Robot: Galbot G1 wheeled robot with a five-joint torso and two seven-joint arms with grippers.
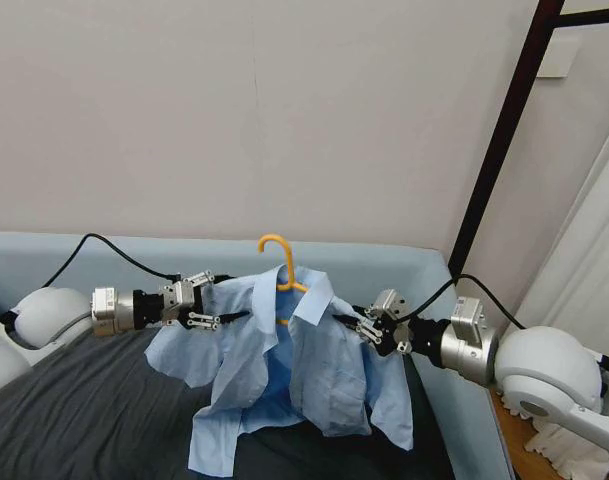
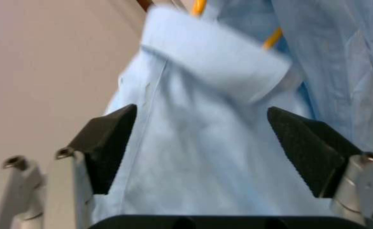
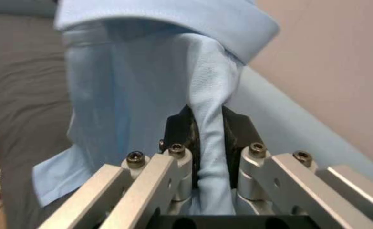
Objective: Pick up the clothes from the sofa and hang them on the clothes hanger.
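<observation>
Head view: right of the hanger (image 1: pixel 280 262), the right end effector (image 1: pixel 365 328) pinches the shirt (image 1: pixel 319 370), likely holding it aloft, while the left end effector (image 1: pixel 212 306) gapes around its other shoulder.

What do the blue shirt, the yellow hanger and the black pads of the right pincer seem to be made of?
Shirt: thin woven cloth, probably cotton, matte; it folds and drapes softly.
Hanger: smooth plastic or coated wire, slightly glossy; I cannot tell which.
Pads of the right pincer: black and matte, likely rubber, mounted on bare metal fingers with screws.
</observation>
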